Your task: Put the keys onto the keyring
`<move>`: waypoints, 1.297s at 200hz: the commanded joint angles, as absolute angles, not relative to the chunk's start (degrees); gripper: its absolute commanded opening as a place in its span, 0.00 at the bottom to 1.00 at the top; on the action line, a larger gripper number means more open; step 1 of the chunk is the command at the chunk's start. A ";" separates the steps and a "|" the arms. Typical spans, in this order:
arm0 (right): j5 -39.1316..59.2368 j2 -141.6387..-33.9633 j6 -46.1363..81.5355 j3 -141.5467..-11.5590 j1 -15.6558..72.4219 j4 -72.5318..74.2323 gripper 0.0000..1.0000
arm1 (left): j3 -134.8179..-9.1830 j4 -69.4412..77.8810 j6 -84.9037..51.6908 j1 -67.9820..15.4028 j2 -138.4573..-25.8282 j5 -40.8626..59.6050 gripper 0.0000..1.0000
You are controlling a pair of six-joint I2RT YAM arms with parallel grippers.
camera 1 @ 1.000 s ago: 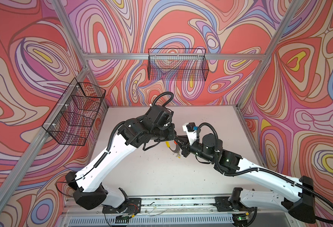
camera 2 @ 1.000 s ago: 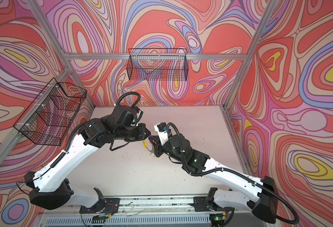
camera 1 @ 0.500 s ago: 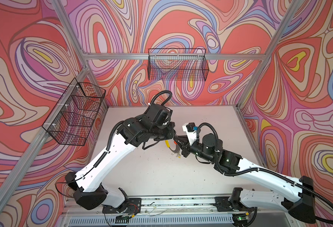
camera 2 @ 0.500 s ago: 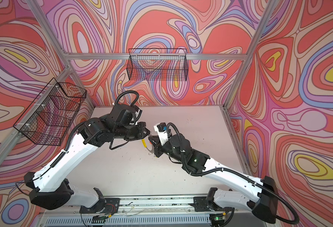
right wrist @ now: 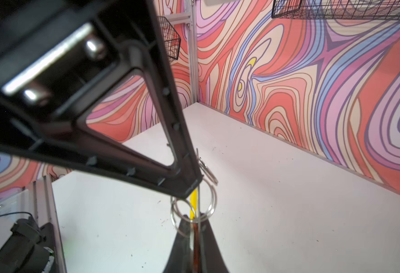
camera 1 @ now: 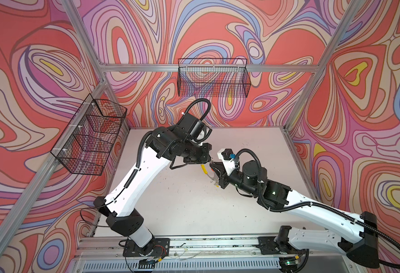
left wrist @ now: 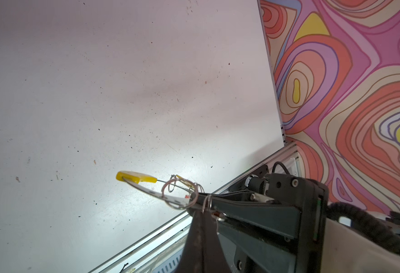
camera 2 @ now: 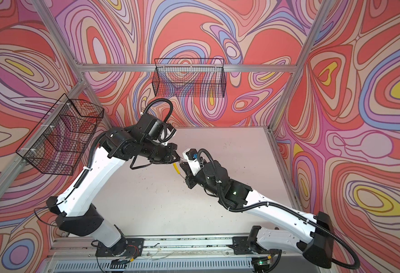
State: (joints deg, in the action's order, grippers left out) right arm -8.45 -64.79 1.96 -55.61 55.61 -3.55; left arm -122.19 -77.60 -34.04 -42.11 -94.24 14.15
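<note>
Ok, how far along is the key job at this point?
Done: the large flat grey keyring with the yellow arc is off the white table, gripped by the shut right tool. In hand: the shut left tool is closed at a small wire split ring on its rim. Left: no silver key is clearly visible on any ring, so threading looks unfinished.

Pale counter (camera 1: 182,208) was scuffed and flecked with dark specks. A long wire basket (camera 1: 214,79) hung on the wall at 12 o'clock, and a divided wire basket (camera 1: 90,137) at 9 o'clock. An aluminium frame (camera 1: 194,68) edged the swirl-patterned walls (camera 1: 359,94). A slotted rail (camera 1: 206,243) ran at 6 o'clock.
</note>
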 commanded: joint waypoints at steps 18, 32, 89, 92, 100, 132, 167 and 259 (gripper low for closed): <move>-16.55 -67.04 -8.77 -61.57 55.10 -12.77 0.00 | -121.23 -94.31 -22.49 -41.22 -95.58 10.97 0.00; -13.53 -67.81 -11.04 -63.48 55.06 -15.77 0.00 | -118.37 -94.54 -20.65 -41.22 -95.33 10.59 0.00; -7.81 -72.58 -15.04 -68.93 55.94 -27.97 0.00 | -107.67 -91.18 -19.39 -43.84 -92.86 17.01 0.00; -7.23 -72.60 -14.95 -68.77 55.98 -27.62 0.00 | -107.14 -90.70 -19.44 -43.86 -92.71 17.40 0.00; -4.67 -72.34 -14.28 -68.38 55.92 -26.44 0.00 | -105.43 -88.45 -20.02 -43.86 -91.92 18.17 0.00; -1.86 -70.55 -7.03 -64.68 55.93 -19.12 0.00 | -100.71 -80.11 -24.34 -40.96 -85.15 17.36 0.00; -5.20 -66.86 6.84 -56.34 55.91 -6.05 0.00 | -81.87 -54.70 -39.02 -38.68 -68.89 20.58 0.22; -18.86 -68.73 0.63 -52.50 59.47 1.65 0.00 | -67.11 -27.66 -54.85 -38.50 -61.96 21.19 0.34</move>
